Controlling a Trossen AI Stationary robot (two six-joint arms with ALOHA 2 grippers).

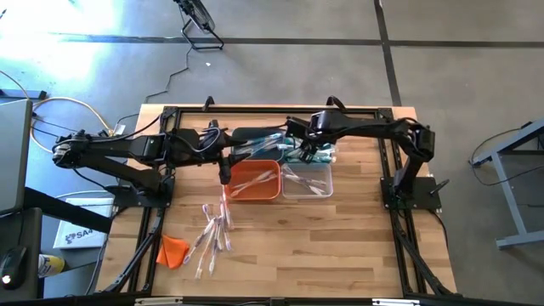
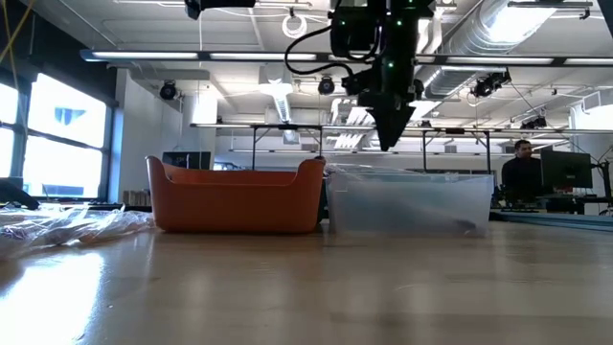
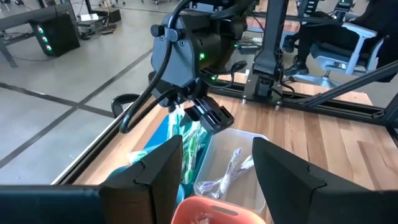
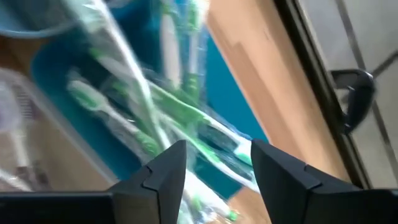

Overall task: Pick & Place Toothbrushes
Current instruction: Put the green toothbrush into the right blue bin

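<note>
From above, the right gripper [image 1: 308, 155] hangs over the teal bin [image 1: 299, 149], while loose toothbrushes [image 1: 212, 234] lie on the bench [image 1: 340, 246] well apart from the left gripper [image 1: 224, 174]. Its wrist view shows open jaws above green toothbrushes [image 4: 180, 118]; slick wrappers could slip or tangle. The left wrist's jaws are spread empty.

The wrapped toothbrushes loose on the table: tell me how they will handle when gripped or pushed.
The wrapped toothbrushes are thin sticks, so probably light and fairly stiff along their length. Their clear shiny wrappers look slick and crinkly, so an end effector may slip or catch film alone. They lie overlapping in a loose cluster, so pushing one would likely drag its neighbours too.
</note>
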